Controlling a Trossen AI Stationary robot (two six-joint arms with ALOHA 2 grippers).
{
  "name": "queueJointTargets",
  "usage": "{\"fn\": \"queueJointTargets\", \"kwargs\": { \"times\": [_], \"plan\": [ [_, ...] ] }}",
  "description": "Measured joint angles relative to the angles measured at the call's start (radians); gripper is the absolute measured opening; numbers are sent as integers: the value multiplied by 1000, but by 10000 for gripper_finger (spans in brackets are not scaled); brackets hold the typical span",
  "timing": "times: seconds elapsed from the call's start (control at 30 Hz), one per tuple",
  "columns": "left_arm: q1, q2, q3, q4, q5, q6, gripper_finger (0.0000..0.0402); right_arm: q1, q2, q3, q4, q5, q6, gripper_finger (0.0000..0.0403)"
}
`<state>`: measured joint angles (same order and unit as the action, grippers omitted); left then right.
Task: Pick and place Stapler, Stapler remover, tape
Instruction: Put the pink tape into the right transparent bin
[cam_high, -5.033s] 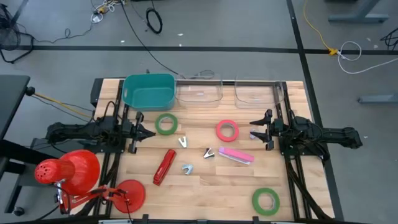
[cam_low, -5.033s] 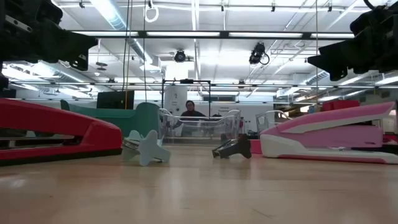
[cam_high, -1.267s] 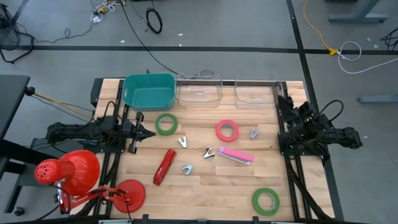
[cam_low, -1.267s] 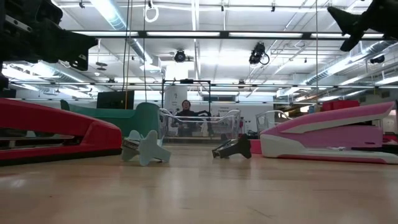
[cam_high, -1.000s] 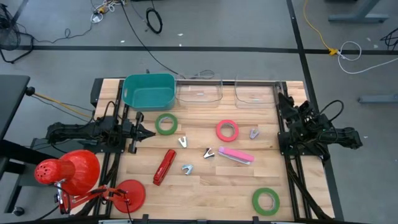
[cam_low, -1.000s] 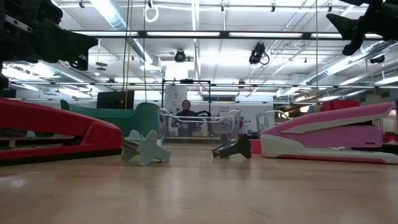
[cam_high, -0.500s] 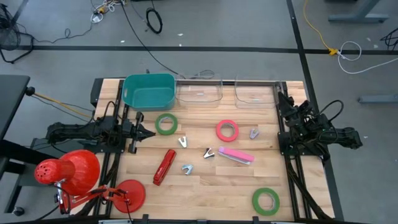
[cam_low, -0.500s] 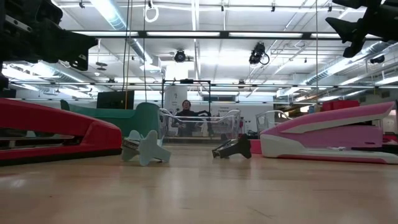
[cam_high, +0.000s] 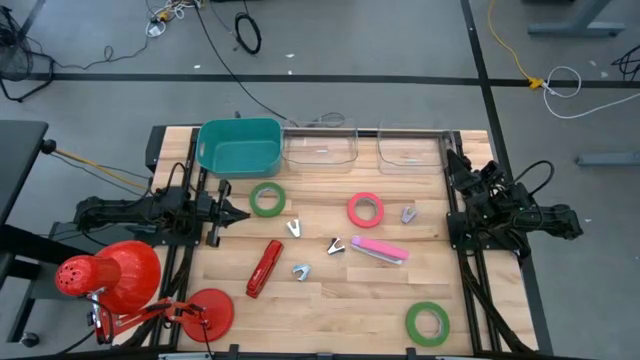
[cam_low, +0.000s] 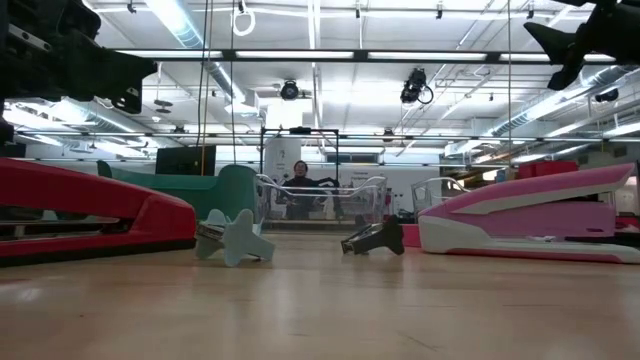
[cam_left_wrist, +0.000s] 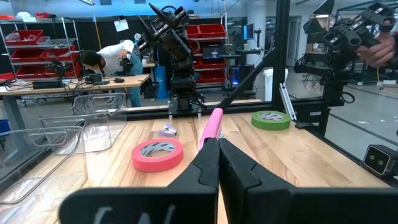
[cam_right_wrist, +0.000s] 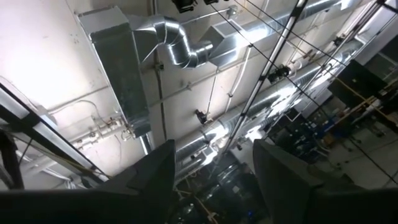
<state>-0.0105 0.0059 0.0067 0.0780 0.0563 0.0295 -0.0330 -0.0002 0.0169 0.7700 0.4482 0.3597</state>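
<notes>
High view: overhead, facing straight down on the whole bench. Low view: at bench-top level, facing across to the room, close on the red stapler and pink stapler, both shared with the high view. Left wrist view: faces level across the bench. Right wrist view: faces up at ceiling ducts.

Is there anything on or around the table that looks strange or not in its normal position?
Mainly the right gripper: its arm is folded back at the table's right edge, the gripper tilted up so its wrist view shows only ceiling ducts, away from the items. The left gripper waits shut near a green tape. The items lie scattered; nothing looks spilled or damaged.
</notes>
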Motion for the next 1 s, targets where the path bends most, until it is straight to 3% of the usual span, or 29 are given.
{"fn": "queueJointTargets", "kwargs": {
  "times": [0.4,1.0],
  "plan": [
    [0,0,0,0,0,0,3,0,41,154,-56,-16,-67,214],
    [0,0,0,0,0,0,3,0,352,598,-297,-100,-211,216]
  ]
}}
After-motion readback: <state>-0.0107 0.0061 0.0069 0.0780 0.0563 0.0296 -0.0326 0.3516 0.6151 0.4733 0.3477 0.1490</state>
